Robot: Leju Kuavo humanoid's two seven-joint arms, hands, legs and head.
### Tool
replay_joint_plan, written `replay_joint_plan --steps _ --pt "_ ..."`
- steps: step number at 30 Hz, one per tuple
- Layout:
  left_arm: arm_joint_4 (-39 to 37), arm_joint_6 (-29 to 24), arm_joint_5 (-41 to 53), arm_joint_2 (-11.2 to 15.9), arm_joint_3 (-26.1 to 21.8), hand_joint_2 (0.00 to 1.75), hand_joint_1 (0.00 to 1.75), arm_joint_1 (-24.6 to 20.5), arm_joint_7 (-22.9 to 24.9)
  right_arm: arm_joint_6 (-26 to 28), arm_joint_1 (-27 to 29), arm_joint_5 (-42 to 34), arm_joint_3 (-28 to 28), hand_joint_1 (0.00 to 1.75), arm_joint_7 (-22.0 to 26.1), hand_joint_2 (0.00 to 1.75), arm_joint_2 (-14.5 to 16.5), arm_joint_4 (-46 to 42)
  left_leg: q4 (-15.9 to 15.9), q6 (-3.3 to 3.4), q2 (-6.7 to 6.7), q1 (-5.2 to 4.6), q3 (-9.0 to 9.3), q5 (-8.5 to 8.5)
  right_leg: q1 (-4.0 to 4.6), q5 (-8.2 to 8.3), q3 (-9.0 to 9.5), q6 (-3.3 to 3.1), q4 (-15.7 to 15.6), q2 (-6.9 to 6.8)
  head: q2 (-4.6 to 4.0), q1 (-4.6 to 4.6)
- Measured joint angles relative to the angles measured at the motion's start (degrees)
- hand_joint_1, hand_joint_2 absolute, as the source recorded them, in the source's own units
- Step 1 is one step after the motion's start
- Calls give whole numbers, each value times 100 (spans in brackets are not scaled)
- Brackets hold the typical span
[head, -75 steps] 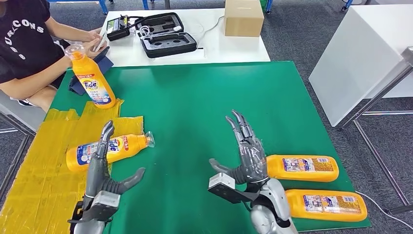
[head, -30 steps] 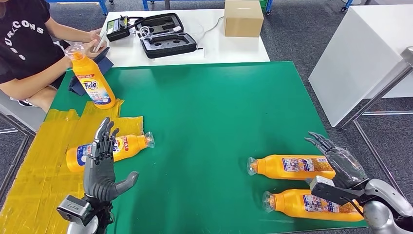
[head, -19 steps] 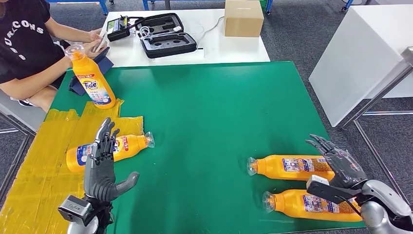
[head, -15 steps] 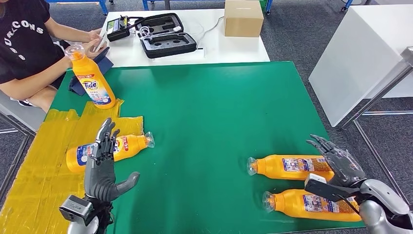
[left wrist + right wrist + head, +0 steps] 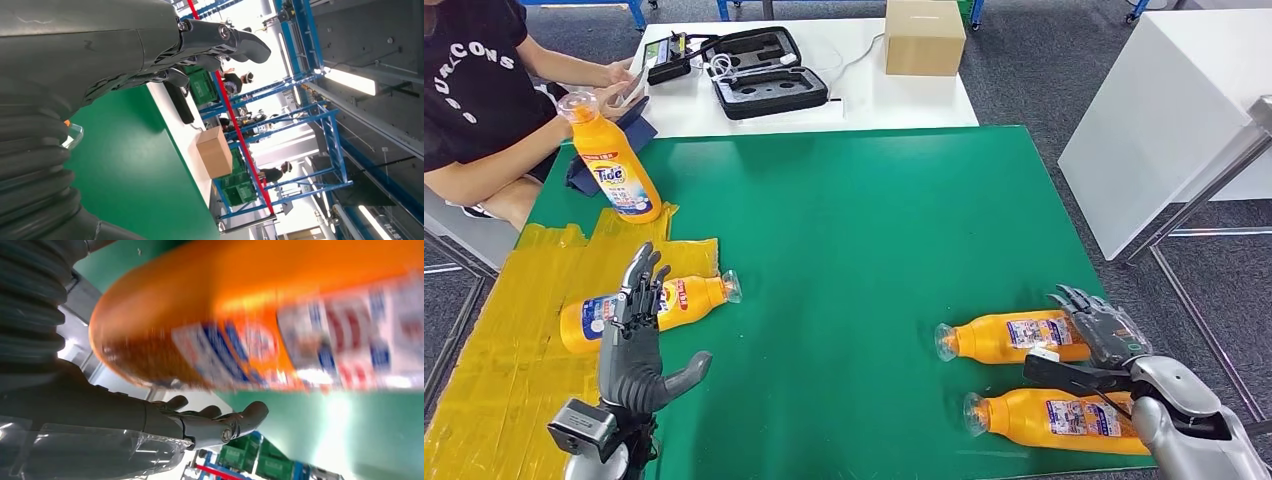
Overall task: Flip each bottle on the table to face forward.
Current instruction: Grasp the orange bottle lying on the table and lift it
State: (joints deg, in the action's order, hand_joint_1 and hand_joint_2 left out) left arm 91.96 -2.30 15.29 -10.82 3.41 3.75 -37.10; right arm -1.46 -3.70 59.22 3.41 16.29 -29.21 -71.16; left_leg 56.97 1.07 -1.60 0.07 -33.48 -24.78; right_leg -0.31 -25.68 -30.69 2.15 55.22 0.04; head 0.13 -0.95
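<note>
Right, the right hand (image 5: pixel 1099 335) is reaching around the base end of the farther bottle (image 5: pixel 1009 336), one of two lying side by side near the table's right edge with their back labels showing. Its fingers (image 5: pixel 1079 300) are spread over the far side of that bottle and its thumb is pointing across the near side, so the hand is cupping the bottle without visibly clamping it. In the right wrist view the orange body (image 5: pixel 260 310) is sitting blurred and very close above the open fingers.

The nearer bottle (image 5: pixel 1049 420) is lying just beside it, partly under the right forearm. Over on the yellow taped patch (image 5: pixel 494 330), a third bottle (image 5: pixel 679 298) is lying with its front label showing, and a fourth (image 5: pixel 614 160) is standing upright by the seated person (image 5: pixel 474 90). The left hand (image 5: pixel 634 335) is hovering open, fingers apart, holding nothing.

The risk, I'd judge, is the grip landing so near the base: the smooth round body could roll away or slip as it's turned. The forearm could also nudge the nearer bottle off the green table (image 5: pixel 844 230).
</note>
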Motion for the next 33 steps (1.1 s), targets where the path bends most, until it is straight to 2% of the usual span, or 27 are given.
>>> replay_joint_plan --steps 2,3,6,7,9,12,19,28,31,33 --pt "-5 -2 5 -4 -1 175 0 -2 2 2 -125 77 120 9 -36 175 3 175 0 0 3 0 1 0 1 0 0 0 0 1 0 0" --pt "-8 -3 7 -7 1 175 0 -5 3 4 -204 110 187 24 -50 175 4 272 0 0 6 1 2 0 1 0 -1 0 0 1 0 -1" --pt "-21 -5 7 -16 9 175 0 -18 4 45 -466 210 408 129 -104 175 8 579 0 0 10 1 7 0 3 0 2 0 0 3 0 0" --pt "-28 -7 7 -18 10 175 0 -22 4 77 -537 234 475 156 -115 175 11 670 0 0 9 1 8 0 3 0 4 0 0 3 0 1" --pt "-43 -11 8 -21 11 175 0 -25 5 171 -659 262 586 168 -121 175 33 827 0 0 7 1 11 0 3 0 9 0 0 3 0 1" --pt "-54 -15 13 -37 13 175 0 -26 6 357 -807 299 710 174 -129 175 92 1013 0 0 7 1 17 0 3 0 14 0 0 3 0 1" --pt "-60 -15 31 -49 15 175 0 -28 17 841 -970 290 849 175 -52 175 321 1212 0 0 8 1 20 1 3 1 18 0 0 2 0 0" --pt "-62 50 3 -50 15 175 0 -34 26 1052 -1024 140 872 175 140 175 553 1239 0 0 6 2 16 0 5 0 14 0 0 2 0 1" --pt "-62 113 -14 -53 17 175 0 -32 34 1427 -981 -140 785 175 361 175 748 1105 -1 0 5 2 11 1 5 0 13 0 1 1 0 1" --pt "-61 181 -39 -61 34 175 0 -21 93 1773 -932 -523 599 175 481 175 1027 837 -1 -1 8 3 10 1 7 0 11 0 2 2 0 1"
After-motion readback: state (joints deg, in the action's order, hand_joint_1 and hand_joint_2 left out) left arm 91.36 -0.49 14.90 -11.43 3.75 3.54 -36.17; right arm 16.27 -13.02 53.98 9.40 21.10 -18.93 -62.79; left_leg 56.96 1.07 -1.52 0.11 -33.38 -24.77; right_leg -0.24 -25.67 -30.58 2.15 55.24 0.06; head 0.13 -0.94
